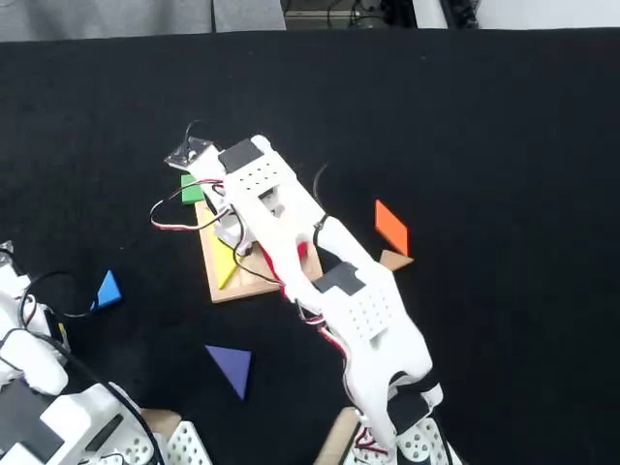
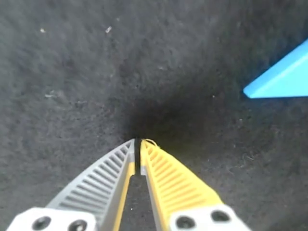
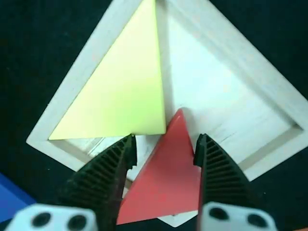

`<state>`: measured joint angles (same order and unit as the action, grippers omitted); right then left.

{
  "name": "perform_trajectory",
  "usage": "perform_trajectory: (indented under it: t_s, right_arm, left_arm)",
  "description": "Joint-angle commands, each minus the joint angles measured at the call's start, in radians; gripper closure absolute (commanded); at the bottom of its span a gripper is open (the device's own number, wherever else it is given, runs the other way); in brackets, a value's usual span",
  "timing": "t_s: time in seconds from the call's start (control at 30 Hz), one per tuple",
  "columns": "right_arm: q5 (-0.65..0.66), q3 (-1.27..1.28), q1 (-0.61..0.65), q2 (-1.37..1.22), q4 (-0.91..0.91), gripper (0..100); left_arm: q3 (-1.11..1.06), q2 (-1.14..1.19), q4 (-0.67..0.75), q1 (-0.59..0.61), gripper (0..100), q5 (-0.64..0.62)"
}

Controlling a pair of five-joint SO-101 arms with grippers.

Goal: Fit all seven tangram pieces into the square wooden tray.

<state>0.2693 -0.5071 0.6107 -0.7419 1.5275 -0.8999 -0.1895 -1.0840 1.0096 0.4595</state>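
The square wooden tray (image 1: pixel 237 289) lies under my right arm (image 1: pixel 368 320). In the right wrist view a yellow triangle (image 3: pixel 125 91) lies flat in one corner of the tray (image 3: pixel 82 72). My right gripper (image 3: pixel 165 139) has its black fingers on either side of a red triangle (image 3: pixel 166 178), which overlaps the tray's near rim. The red triangle (image 1: pixel 301 253) peeks out beside the arm. Over bare black cloth my left gripper (image 2: pixel 137 142) is shut with nothing in it. A blue triangle (image 2: pixel 284 77) lies off to one side of it.
Loose pieces lie on the black cloth: a blue triangle (image 1: pixel 108 289) left of the tray, a purple triangle (image 1: pixel 231 366) in front, a green square (image 1: pixel 192 188) at the far corner, an orange parallelogram (image 1: pixel 391 226) and a tan piece (image 1: pixel 395 260) to the right.
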Motion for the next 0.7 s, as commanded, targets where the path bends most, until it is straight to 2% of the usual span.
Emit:
perform_trajectory:
  t_s: [0.0, 0.17, 0.3, 0.37, 0.67]
  right_arm:
    - [0.014, -0.051, -0.018, 0.01, 0.006, 79.9]
    - [0.104, 0.001, -0.031, 0.01, -0.009, 80.2]
    - [0.167, 0.101, -0.028, 0.01, -0.091, 87.9]
    - [0.173, 0.12, -0.028, 0.012, -0.107, 90.6]
    - [0.175, 0.117, -0.074, 0.018, -0.107, 91.5]
  left_arm:
    - [-0.005, -0.005, 0.008, -0.013, 97, 0.006]
    - [-0.007, -0.005, 0.008, -0.013, 97, 0.006]
    - [-0.007, -0.005, 0.003, -0.013, 97, 0.006]
    - [-0.007, -0.005, 0.003, -0.013, 97, 0.006]
    - [-0.007, -0.006, 0.008, -0.013, 97, 0.006]
